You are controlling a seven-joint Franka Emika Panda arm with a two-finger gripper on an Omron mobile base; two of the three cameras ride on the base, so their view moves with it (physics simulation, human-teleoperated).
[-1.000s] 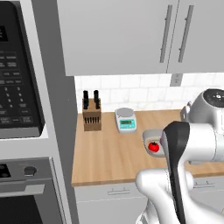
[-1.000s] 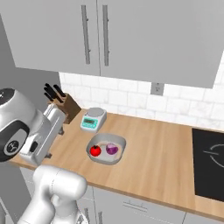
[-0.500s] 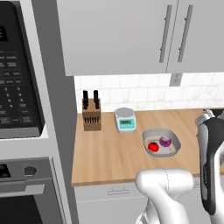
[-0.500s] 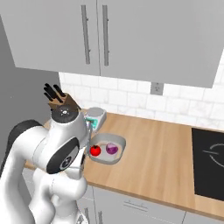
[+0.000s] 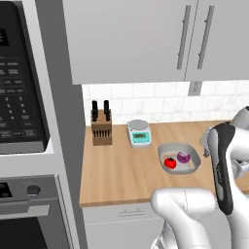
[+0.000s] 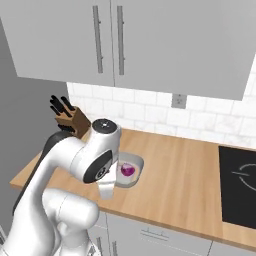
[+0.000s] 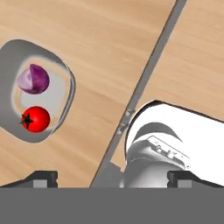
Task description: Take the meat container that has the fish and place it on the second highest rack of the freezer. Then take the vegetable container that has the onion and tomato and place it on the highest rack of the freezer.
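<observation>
No text, brand or number can be read anywhere; the microwave's keypad (image 5: 18, 109) in the left base view carries rows of pale marks on dark buttons, too blurred to make out; the small scale (image 5: 138, 133) on the table (image 5: 121, 170) has a dark display strip with nothing legible on it; the cabinet doors, knife block and grey container bear no labels.
</observation>
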